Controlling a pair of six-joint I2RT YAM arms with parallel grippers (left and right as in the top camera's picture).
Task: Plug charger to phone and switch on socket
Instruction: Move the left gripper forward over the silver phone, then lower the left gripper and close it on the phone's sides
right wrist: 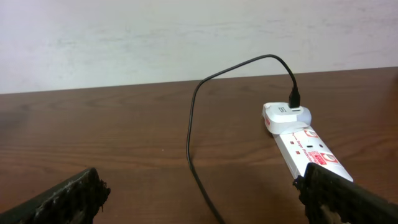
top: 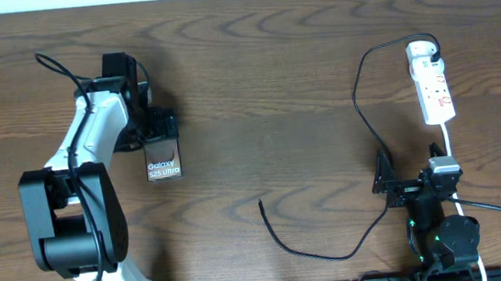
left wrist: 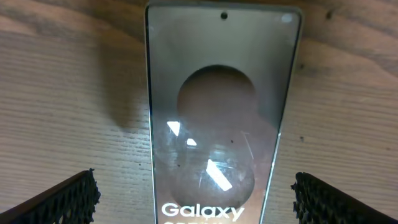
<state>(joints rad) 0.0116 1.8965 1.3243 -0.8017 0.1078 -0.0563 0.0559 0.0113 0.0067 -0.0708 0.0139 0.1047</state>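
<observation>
Bench (top: 254, 85): dark brown wood-grain top, matte, pale wall along the far edge.

Left arm (top: 81, 203): white shells with black joints, bent at the elbow near the front-left, forearm reaching away toward the far-left. The wrist points down at the phone. Left fingers (left wrist: 62, 199): black, knurled pads, spread wide. They straddle the phone, one on each side, with bare wood showing between each pad and the phone's edge. Nothing is gripped.

Right arm (top: 438, 224): black, folded compact at the front-right edge, wrist raised and aimed along the bench toward the socket. Right fingers (right wrist: 348, 193): same knurled black pads, wide apart, nothing between them.

Charger (top: 363, 111): long thin black cable, smooth and round. One end is plugged into the rounded white head at the socket's far end. It loops left, runs down past the right arm, then curves along the front. Its free connector tip (top: 261, 201) lies on bare wood mid-bench, well apart from the phone.

Socket (top: 431, 86): narrow white plastic power strip with red marks, lying flat at the far-right, white cord leaving its near end toward the right arm.

Phone (top: 163, 160): small dark glossy rectangular slab with white "Galaxy" print, flat on the bench left of centre. The screen is reflective with faint scratches.

Open wood lies between the phone and the cable tip.
</observation>
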